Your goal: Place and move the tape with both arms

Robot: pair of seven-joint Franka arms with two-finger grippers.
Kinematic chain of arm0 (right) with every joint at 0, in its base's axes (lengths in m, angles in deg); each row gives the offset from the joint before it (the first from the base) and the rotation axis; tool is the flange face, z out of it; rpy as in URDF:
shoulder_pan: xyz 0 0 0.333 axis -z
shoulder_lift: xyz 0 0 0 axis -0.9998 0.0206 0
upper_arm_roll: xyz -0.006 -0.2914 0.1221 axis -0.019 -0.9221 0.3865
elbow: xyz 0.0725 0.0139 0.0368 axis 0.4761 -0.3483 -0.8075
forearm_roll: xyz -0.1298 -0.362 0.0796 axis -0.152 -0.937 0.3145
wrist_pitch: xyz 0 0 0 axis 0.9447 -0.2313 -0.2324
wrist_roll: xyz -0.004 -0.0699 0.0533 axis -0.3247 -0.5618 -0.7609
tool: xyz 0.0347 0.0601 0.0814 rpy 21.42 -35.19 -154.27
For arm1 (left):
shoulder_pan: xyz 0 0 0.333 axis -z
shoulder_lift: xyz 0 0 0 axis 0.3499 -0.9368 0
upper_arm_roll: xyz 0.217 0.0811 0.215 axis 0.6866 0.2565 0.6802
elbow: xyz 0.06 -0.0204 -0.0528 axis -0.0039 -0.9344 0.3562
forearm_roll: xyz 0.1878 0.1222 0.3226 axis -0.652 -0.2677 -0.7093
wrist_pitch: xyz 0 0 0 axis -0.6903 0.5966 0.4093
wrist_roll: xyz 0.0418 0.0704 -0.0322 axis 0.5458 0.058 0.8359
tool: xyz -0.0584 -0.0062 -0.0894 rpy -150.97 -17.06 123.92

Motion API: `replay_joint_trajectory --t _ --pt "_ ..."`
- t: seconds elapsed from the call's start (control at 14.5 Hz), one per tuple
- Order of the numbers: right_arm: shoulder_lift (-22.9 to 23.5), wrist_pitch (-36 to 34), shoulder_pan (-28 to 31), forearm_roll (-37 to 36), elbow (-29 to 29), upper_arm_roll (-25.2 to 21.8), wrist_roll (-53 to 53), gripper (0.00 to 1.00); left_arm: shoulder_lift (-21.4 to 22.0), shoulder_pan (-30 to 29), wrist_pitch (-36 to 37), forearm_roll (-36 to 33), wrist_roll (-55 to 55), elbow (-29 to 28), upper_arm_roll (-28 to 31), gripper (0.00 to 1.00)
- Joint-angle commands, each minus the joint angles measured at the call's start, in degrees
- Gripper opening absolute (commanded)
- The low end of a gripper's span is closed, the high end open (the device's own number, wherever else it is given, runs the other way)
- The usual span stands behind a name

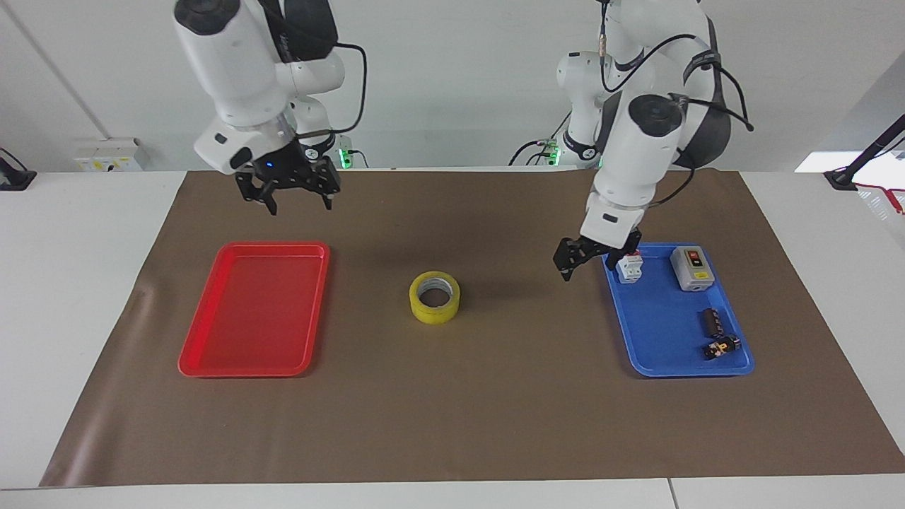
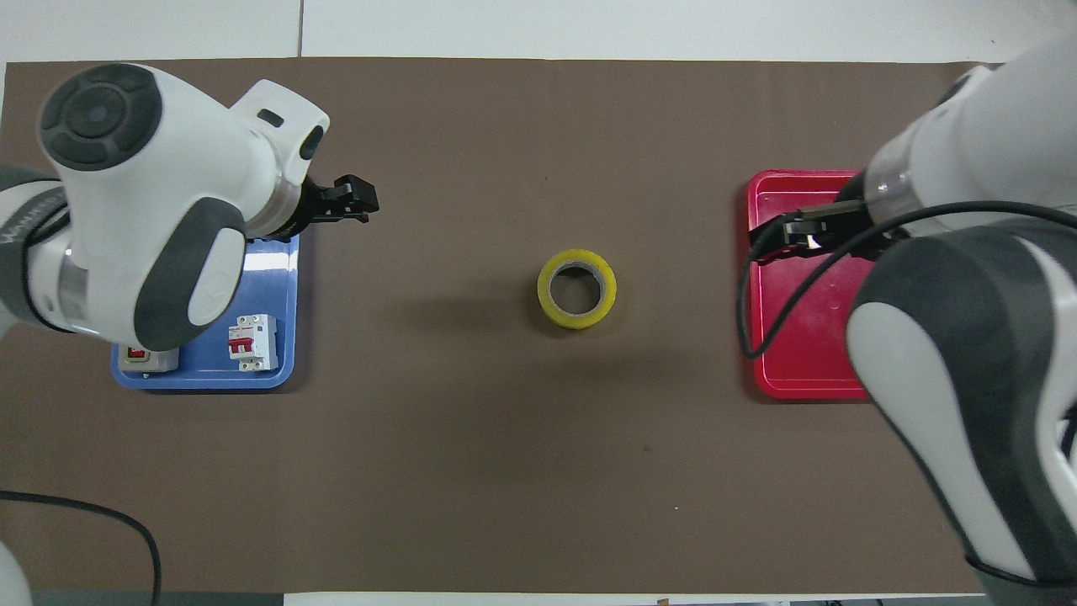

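Note:
The yellow tape (image 1: 434, 313) (image 2: 612, 290) lies flat on the brown mat midway between the two trays, and nothing touches it. My left gripper (image 1: 590, 260) (image 2: 352, 199) hangs open and empty above the mat, at the edge of the blue tray (image 1: 657, 325) that faces the tape. The right gripper (image 1: 300, 205) (image 2: 782, 236) is raised and open with nothing in it, at the edge of the red tray (image 1: 254, 311) that faces the tape.
The blue tray (image 2: 267, 282) holds a white circuit breaker (image 1: 628, 264), a grey switch box (image 1: 692, 268) and two small black components (image 1: 715, 332). The red tray (image 2: 808, 337) holds nothing. The brown mat (image 1: 495, 410) covers most of the white table.

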Motion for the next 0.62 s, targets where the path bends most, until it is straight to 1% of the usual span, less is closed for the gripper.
replay_joint_trajectory --t 0.0,0.14,0.21,0.28,0.41,0.48,0.55 --pt "2.8 10.4 -6.1 -2.1 -5.5 -0.2 -5.3 1.0 2.6 -4.4 6.7 2.3 -7.1 2.3 -0.3 1.0" --pt "2.6 19.8 -6.8 -2.5 -12.6 -0.2 -5.1 1.0 2.3 -7.6 12.6 2.3 -12.2 7.2 -0.2 1.0" --pt "2.9 23.1 -6.9 -2.5 -14.5 -0.1 -4.9 1.0 2.1 -9.0 15.3 2.3 -13.7 9.4 -0.2 1.0" --pt "3.7 25.3 -7.1 -2.5 -15.3 -0.1 -4.9 1.0 1.9 -9.8 17.0 2.1 -14.9 10.8 -0.2 1.0" --pt "5.3 26.8 -9.3 -2.5 -16.5 -0.2 -4.8 1.0 1.8 -11.4 20.3 1.7 -17.1 13.0 -0.1 1.0" --pt "6.9 28.6 -9.5 -2.5 -16.8 -0.1 -4.2 1.0 1.8 -12.5 21.7 2.0 -18.9 13.7 -0.1 1.0" --pt "8.7 30.7 -9.7 -2.5 -16.8 -0.1 -4.1 1.0 2.4 -12.9 21.3 2.0 -21.4 13.3 -0.2 1.0"
